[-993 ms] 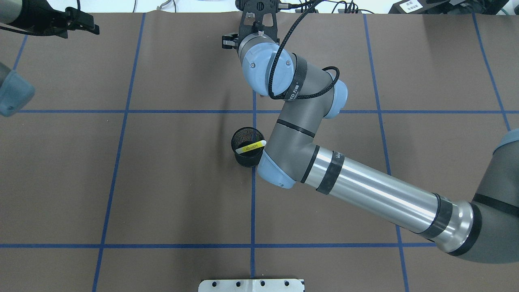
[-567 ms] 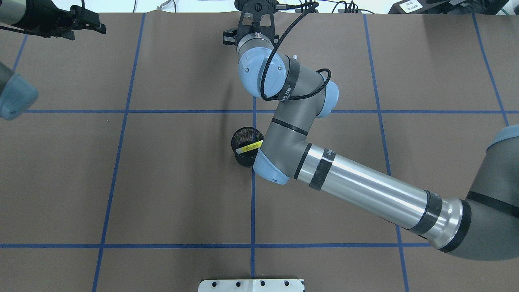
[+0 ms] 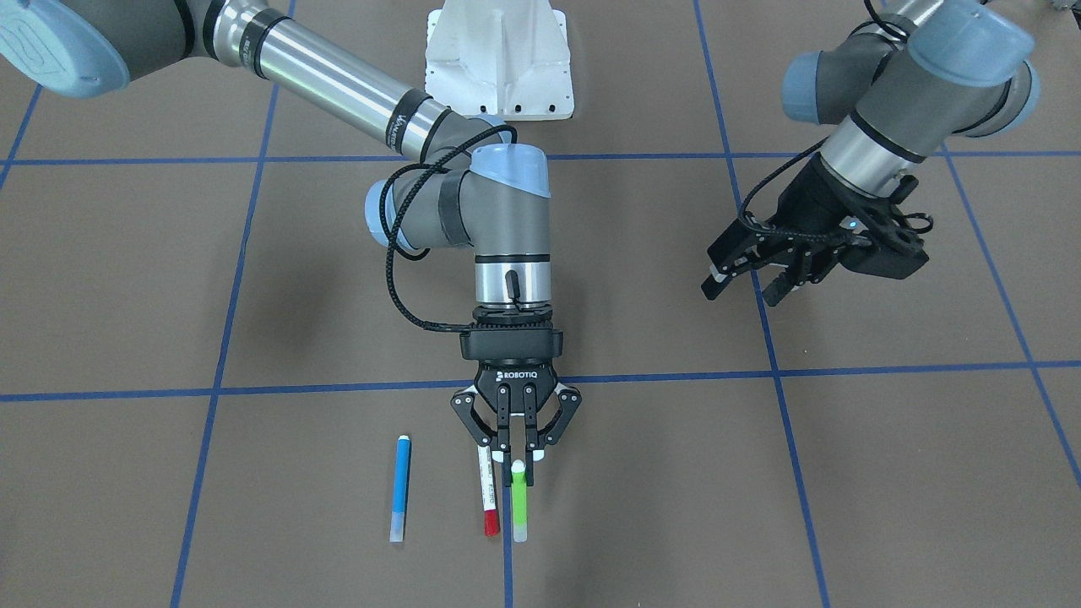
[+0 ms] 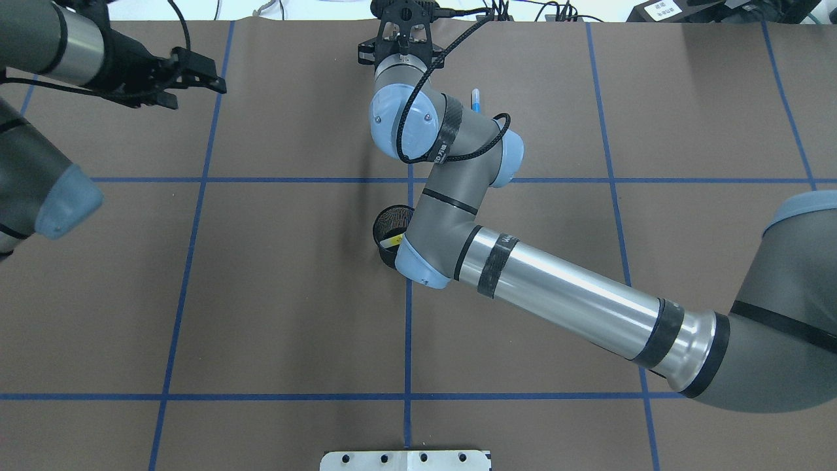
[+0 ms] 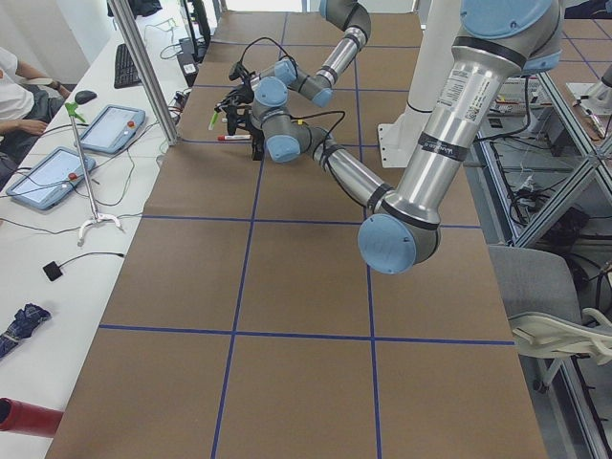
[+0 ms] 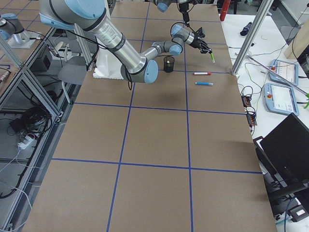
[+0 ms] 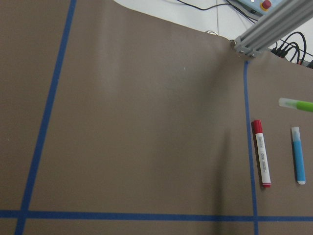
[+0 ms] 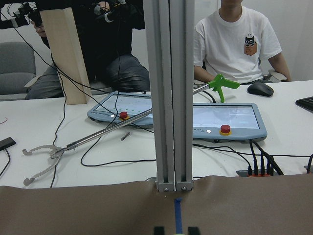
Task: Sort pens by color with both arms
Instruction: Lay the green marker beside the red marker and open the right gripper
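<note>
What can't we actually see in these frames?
- Overhead: the right arm covers the red pen and green pen; only the tip of the blue pen shows.
- Overhead: it also hides most of the cup and yellow pen.
- Right wrist: the bottom edge cuts off the right gripper, hiding its grip.

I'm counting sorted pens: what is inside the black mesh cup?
A bit of the yellow pen shows inside the black mesh cup in the overhead view. The right arm covers much of the cup, so whether anything else is inside cannot be seen.
</note>
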Robot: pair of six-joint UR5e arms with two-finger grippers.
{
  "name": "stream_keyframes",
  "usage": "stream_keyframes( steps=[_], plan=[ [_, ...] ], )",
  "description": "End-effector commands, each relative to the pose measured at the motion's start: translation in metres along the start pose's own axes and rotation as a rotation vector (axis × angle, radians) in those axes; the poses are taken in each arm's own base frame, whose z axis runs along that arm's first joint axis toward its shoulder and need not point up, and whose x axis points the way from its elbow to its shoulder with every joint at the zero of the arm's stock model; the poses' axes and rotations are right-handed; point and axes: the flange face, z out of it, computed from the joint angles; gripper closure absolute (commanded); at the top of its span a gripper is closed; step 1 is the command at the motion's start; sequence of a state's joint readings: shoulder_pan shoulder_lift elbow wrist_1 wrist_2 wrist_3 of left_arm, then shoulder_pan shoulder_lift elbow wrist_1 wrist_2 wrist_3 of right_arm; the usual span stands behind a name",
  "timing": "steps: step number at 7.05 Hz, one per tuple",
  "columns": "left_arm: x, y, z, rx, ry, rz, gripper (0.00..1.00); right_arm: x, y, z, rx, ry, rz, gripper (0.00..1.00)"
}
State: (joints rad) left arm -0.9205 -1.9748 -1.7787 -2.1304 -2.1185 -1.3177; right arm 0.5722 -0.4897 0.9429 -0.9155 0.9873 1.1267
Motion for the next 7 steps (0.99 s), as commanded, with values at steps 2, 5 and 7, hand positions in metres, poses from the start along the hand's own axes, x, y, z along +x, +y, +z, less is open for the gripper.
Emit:
stream_keyframes(
  steps=[2,5,7],
  plan=[
    [0.021,0.028,-0.003,-0.031,0.039,-0.037,0.0,-0.013,0.026,0.006,-0.079,-0.018,-0.152,1.0],
    [0.028,0.033,-0.011,-0.035,0.052,-0.047,0.0,-0.011,0.037,0.012,-0.117,-0.025,-0.209,1.0],
    [0.034,0.037,-0.018,-0.039,0.043,-0.053,0.0,-0.014,0.036,0.009,-0.12,-0.058,-0.215,0.92]
  ],
)
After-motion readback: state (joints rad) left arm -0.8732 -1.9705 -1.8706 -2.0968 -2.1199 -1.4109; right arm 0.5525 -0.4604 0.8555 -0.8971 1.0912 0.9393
